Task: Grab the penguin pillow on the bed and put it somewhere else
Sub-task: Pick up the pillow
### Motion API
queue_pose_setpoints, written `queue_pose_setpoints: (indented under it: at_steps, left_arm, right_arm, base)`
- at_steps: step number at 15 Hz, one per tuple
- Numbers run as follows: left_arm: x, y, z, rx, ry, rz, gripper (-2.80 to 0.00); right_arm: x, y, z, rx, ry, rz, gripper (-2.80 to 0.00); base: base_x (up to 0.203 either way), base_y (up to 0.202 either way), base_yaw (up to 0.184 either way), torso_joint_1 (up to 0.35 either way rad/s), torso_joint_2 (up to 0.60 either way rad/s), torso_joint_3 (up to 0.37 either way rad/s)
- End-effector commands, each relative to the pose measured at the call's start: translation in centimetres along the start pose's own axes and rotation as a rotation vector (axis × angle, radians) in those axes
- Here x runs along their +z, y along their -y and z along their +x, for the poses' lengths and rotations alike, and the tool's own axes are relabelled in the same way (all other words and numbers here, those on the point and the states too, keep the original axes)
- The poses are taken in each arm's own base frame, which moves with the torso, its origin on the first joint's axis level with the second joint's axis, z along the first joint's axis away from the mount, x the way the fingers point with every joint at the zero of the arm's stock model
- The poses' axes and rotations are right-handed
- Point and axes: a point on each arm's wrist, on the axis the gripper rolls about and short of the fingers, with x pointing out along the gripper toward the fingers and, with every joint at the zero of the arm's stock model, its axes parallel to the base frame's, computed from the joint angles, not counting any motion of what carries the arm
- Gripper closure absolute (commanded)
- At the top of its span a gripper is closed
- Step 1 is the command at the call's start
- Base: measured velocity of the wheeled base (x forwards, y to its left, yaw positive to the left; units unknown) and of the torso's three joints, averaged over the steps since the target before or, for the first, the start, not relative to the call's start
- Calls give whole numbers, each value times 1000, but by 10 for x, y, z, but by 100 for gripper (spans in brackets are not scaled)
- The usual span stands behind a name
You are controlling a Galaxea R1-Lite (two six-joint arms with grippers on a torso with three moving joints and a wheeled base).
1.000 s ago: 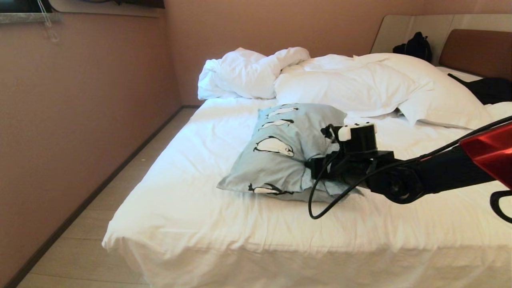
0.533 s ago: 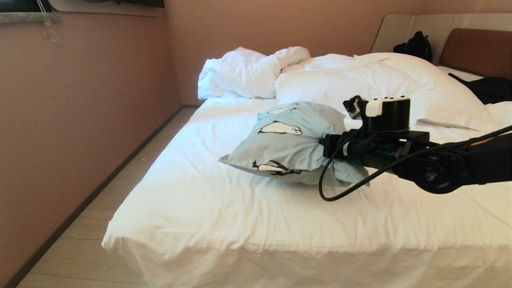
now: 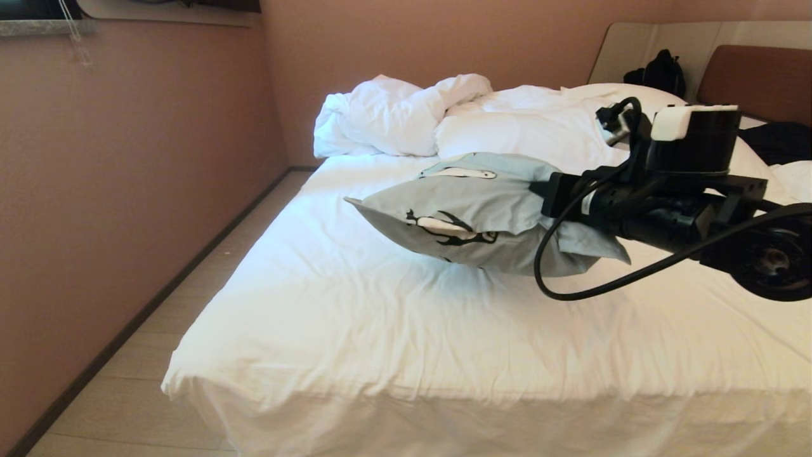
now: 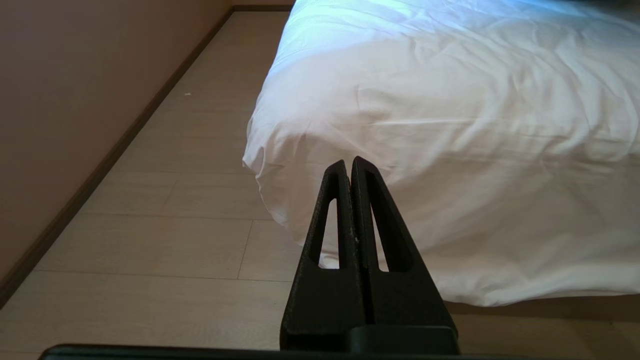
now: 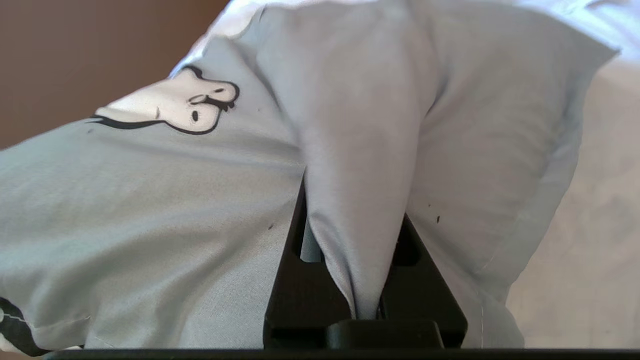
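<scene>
The penguin pillow, pale blue-grey with black-and-white penguins, is tipped up with its near side raised, still resting on the white sheet of the bed. My right gripper is shut on a pinched fold at the pillow's right end. In the right wrist view the pillow fills the frame and a fold of its cloth runs down between the black fingers, hiding their tips. My left gripper is shut with nothing in it, parked low by the bed's near left corner, outside the head view.
A rumpled white duvet and white pillows lie at the far side of the bed. A brown headboard and a black bag are at the back right. A pink wall and a strip of wood floor run along the left.
My right gripper has risen and drawn back to the right with the pillow in it. The pillow's near side has lifted, but the pillow still rests on the sheet.
</scene>
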Motion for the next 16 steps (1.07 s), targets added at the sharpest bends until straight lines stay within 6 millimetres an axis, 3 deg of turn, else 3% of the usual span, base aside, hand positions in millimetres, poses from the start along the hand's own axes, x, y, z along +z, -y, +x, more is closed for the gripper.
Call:
queue_pose_setpoints:
  at_steps: [1, 4, 10, 16]
  left_arm:
    - [0, 0, 0, 0, -1, 0, 0]
    - [0, 0, 0, 0, -1, 2, 0]
    - [0, 0, 0, 1, -1, 6, 0]
    - [0, 0, 0, 0, -1, 3, 0]
  right_arm:
    - [24, -3, -28, 15, 82, 5, 0]
    - [37, -4, -47, 1, 135, 5, 0]
    - [46, -5, -60, 5, 170, 8, 0]
    - [72, -3, -102, -27, 294, 8, 0]
  base:
    - [0, 0, 0, 0, 0, 0]
    - [0, 0, 0, 0, 0, 0]
    - [0, 0, 0, 0, 0, 0]
    - [0, 0, 0, 0, 0, 0]
